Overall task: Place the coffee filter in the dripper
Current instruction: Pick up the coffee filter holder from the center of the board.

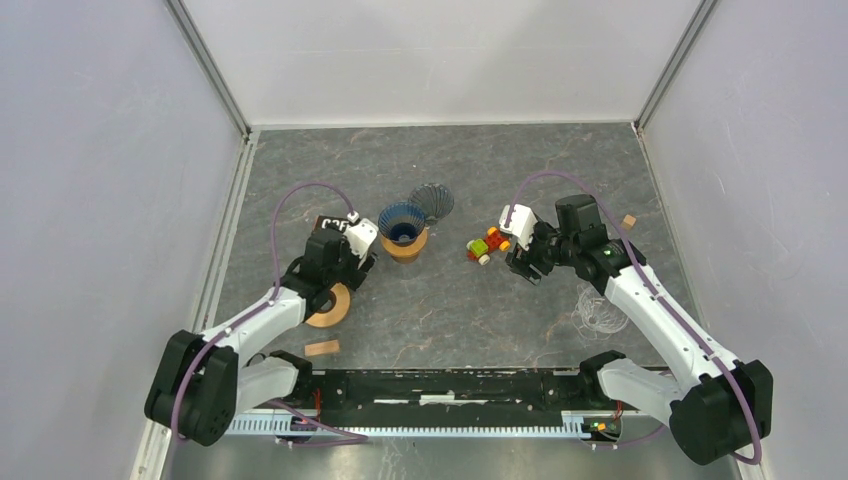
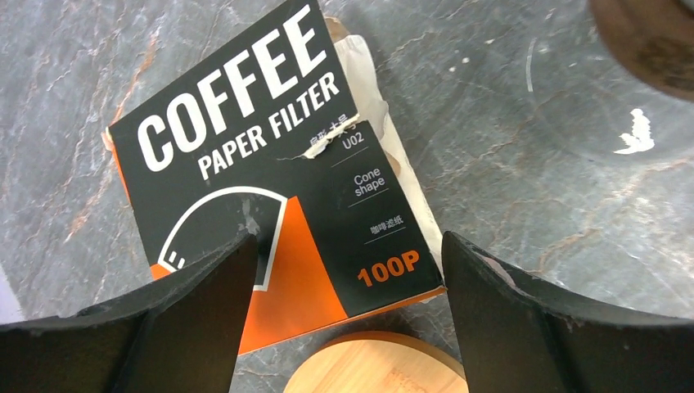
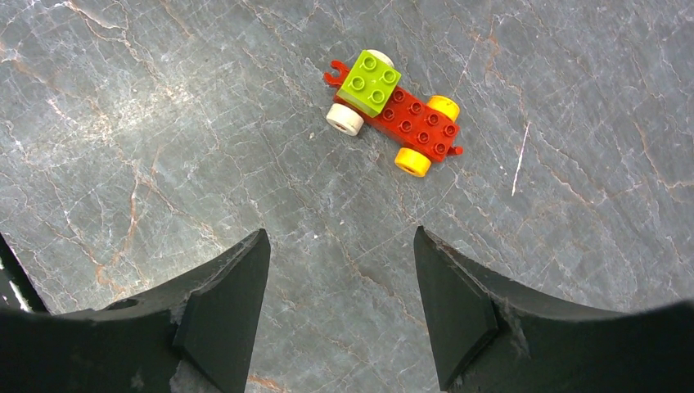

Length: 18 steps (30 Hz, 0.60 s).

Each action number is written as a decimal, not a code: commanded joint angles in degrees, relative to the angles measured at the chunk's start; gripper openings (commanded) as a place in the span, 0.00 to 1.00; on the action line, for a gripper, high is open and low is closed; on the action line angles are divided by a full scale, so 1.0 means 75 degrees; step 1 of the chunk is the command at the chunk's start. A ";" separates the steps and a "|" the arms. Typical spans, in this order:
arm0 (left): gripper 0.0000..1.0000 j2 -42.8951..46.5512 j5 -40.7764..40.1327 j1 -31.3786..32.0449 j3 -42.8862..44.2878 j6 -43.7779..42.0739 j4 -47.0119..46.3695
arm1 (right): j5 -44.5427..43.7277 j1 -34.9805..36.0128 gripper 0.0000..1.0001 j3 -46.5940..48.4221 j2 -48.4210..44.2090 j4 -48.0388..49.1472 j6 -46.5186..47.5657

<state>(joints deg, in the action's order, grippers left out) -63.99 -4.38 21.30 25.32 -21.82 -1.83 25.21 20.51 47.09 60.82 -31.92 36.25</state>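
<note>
The black and orange coffee filter box (image 2: 270,164) lies flat on the stone table, and pale paper filters (image 2: 372,90) stick out of its torn end. My left gripper (image 2: 348,246) hangs open just above the box's near corner, holding nothing; in the top view this gripper (image 1: 345,262) covers most of the box (image 1: 328,224). The dripper (image 1: 403,226), a dark blue ribbed cone on a round wooden base, stands just right of the box. My right gripper (image 1: 522,262) is open and empty over bare table (image 3: 340,246).
A dark ribbed cone (image 1: 432,203) lies behind the dripper. A wooden ring (image 1: 330,306) sits under my left wrist, showing as a round wooden edge (image 2: 376,364). A toy brick car (image 3: 393,115) lies ahead of the right gripper. A clear glass piece (image 1: 600,312) and small wooden blocks (image 1: 322,348) lie nearby.
</note>
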 commanded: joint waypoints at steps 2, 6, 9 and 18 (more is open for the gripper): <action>0.87 -0.0247 -0.0695 0.0071 0.0025 -0.0580 -0.0842 | 0.0048 -0.0037 0.72 0.0033 0.0026 0.0131 -0.0036; 0.83 -0.0107 -0.1006 0.0082 0.0077 -0.0703 -0.0585 | 0.0064 -0.0040 0.72 0.0004 0.0019 0.0132 -0.0039; 0.81 0.0235 -0.1353 0.0086 -0.0097 -0.0979 -0.0554 | 0.0067 -0.0039 0.72 -0.0024 -0.0010 0.0142 -0.0028; 0.65 0.0440 -0.1881 0.0041 -0.0330 -0.1447 -0.0575 | 0.0125 -0.0041 0.72 -0.0009 0.0016 0.0118 -0.0014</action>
<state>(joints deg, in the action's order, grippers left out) -60.58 -16.03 21.74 23.29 -28.95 -3.60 25.26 20.49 47.00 61.01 -31.94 36.25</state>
